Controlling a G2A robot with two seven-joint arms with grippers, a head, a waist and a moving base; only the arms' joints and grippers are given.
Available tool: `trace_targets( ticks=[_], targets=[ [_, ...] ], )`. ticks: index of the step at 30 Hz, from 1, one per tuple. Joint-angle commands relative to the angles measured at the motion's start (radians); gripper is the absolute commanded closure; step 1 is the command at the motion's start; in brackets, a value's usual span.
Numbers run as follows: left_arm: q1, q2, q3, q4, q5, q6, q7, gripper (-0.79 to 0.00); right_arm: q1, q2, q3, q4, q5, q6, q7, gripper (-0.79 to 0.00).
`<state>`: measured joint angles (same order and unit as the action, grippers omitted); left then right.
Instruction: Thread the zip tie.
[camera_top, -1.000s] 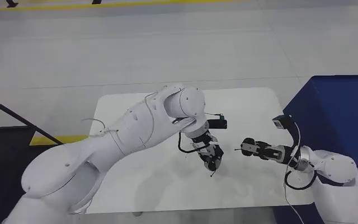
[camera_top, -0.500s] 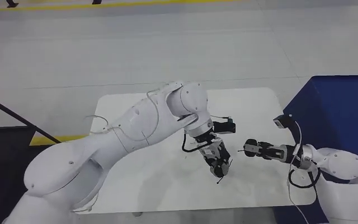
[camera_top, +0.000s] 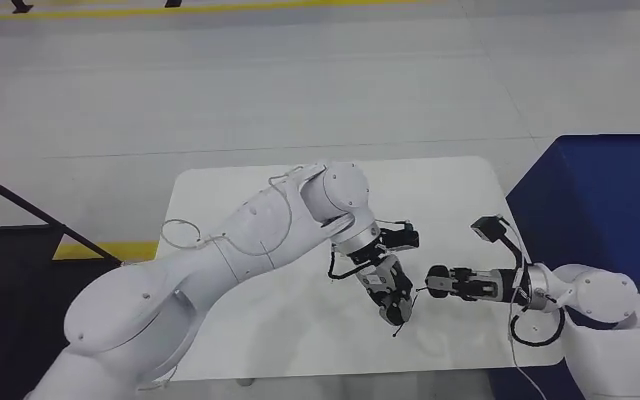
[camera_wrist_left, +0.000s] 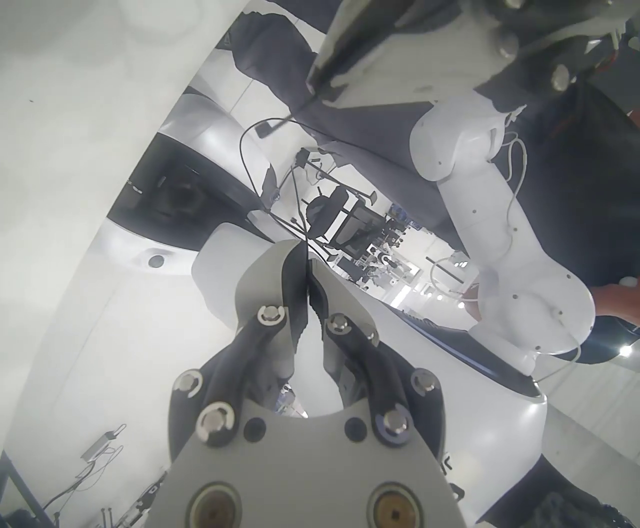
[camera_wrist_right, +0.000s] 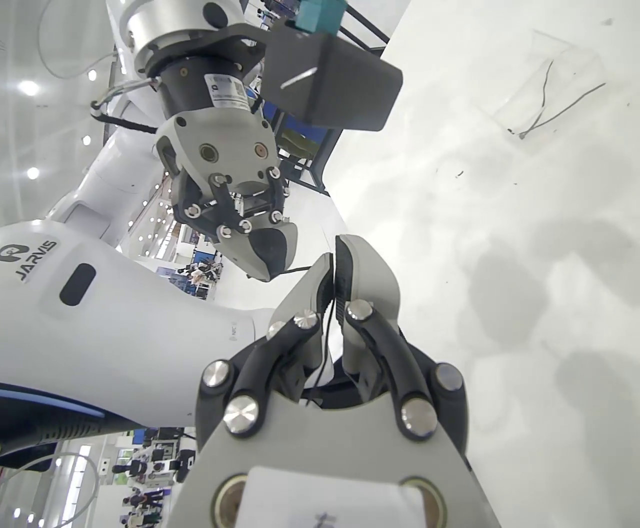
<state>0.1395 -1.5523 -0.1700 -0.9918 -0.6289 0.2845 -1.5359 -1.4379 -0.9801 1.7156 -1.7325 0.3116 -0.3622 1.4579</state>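
- Zip tie (camera_wrist_right: 322, 340): a thin black strand, pinched between the pads of the right gripper (camera_top: 432, 283). Its length runs back between the fingers toward that gripper's palm.
- That right gripper is clenched on the strand, its jaws pressed together with nothing but the tie between them.
- Just beside it, almost tip to tip, is the left gripper (camera_top: 397, 312), angled down and across toward the right one.
- The left one is clamped tight as well. A short stretch of a second tie runs from its tip toward the right gripper's pads, so from where I stand each tool grips its own tie.
- Seen from above, a loose end of the second tie pokes out past the left gripper's tip, on the side away from its wrist.
- Both tools hang over the white table (camera_top: 230, 210), with the ties' free ends in the narrow space between their tips.
- Well beyond the right gripper's tips, apart from both tools, a clear plastic bag (camera_wrist_right: 550, 85) lies flat on the table with a few thin dark strands inside.
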Motion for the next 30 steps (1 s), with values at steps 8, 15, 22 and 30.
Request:
trace_targets(
  ticks=[8,15,22,30],
  targets=[
    [0.002,-0.030,0.000,0.052,-0.014,0.000,0.000,0.000,0.027,0.024,-0.025,0.022,0.027,0.020,0.020,0.000],
    [-0.012,-0.035,0.000,0.056,-0.020,0.000,0.000,0.000,0.049,0.040,-0.049,0.053,0.048,0.037,0.037,0.000],
    [-0.001,-0.041,0.000,0.074,-0.023,0.000,0.000,0.000,0.069,0.056,-0.067,0.072,0.070,0.040,0.040,0.000],
    [-0.003,-0.048,0.000,0.093,-0.032,0.000,0.000,0.000,0.074,0.071,-0.078,0.088,0.086,0.027,0.027,0.000]
  ],
)
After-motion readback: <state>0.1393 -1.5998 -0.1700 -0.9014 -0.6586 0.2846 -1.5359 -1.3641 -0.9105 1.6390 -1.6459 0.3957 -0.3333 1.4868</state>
